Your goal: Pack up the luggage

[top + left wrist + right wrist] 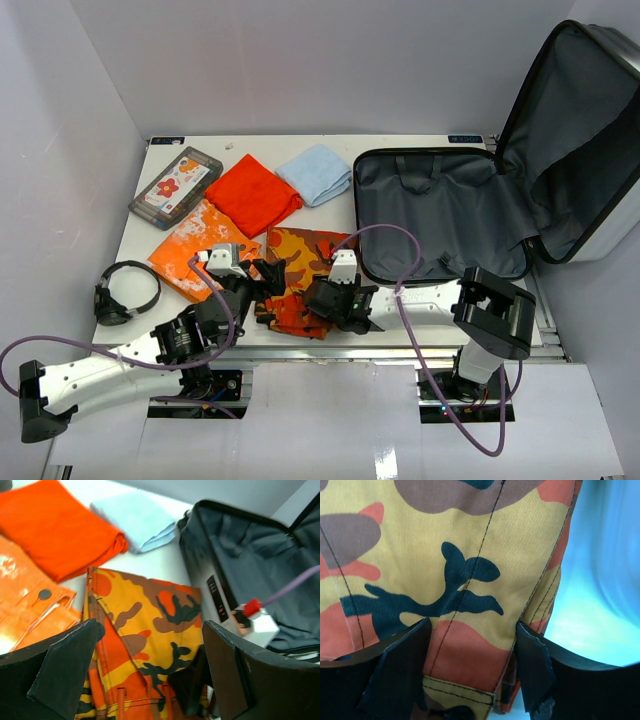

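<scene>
The luggage (430,200) lies open at the right of the top view. Its grey-lined lower half sits flat on the desk (260,145) with nothing packed in it, and its lid stands tilted up toward the upper right corner. Just left of its black zipper rim lies a folded camouflage garment (300,255) in orange, yellow and brown.

Both arms meet over that garment. The right gripper (472,665) is low on the garment's right edge, jaws apart with the fabric between them and not yet pinched. The left gripper (150,670) hovers over the garment's left side, jaws spread wide and holding nothing.

Further left lie an orange cloth (255,192), an orange-and-white patterned cloth (195,245), a flat grey case (176,186) and headphones (125,290); a light blue cloth lies behind the garment.

The likely trouble is a shallow pinch. If the right jaws catch only the top layer, the fold could fall open on lifting and drag on the zipper rim. The two grippers are also close together, so a careless approach could knock them into each other.
</scene>
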Robot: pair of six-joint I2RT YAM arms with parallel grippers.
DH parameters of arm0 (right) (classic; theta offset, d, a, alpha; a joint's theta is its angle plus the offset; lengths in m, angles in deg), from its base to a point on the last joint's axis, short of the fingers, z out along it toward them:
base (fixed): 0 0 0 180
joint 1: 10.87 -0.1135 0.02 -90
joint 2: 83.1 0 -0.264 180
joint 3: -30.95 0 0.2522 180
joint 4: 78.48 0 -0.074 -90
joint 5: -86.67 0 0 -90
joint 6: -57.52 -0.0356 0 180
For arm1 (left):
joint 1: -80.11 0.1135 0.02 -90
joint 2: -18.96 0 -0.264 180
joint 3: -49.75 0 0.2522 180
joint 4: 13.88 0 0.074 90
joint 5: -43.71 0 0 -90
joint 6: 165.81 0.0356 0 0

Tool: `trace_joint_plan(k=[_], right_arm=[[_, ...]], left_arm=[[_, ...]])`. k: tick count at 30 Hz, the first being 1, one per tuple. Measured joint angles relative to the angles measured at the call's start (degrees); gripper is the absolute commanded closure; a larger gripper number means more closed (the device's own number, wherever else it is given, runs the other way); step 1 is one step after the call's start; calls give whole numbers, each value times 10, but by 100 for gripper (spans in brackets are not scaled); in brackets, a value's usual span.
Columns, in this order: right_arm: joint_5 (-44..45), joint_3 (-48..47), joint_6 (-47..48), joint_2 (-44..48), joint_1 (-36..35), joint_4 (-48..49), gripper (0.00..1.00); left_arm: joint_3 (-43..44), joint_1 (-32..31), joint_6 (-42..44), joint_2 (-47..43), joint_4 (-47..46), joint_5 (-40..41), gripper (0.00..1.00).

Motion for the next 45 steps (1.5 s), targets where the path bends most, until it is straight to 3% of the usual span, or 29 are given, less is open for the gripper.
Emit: trace_joint_plan(k=[8,14,20,30,37,45], right_arm=[[-4,64,2,56,-43,15,28],[5,83,2,76,-73,10,12],[28,52,3,66,-109,-50,8],[29,27,31,74,-119,-96,2],[33,71,49,211,-122,-104,2],[35,147,77,373,-122,-99,4]], left_arm=[[5,26,-102,0,161,-46,6],[5,85,-117,65,199,-138,6],[7,191,-110,101,201,-260,6],[7,286,-101,135,173,-363,8],[-18,346,-82,223,97,-468,9],[-33,370,-65,283,67,-486,9]])
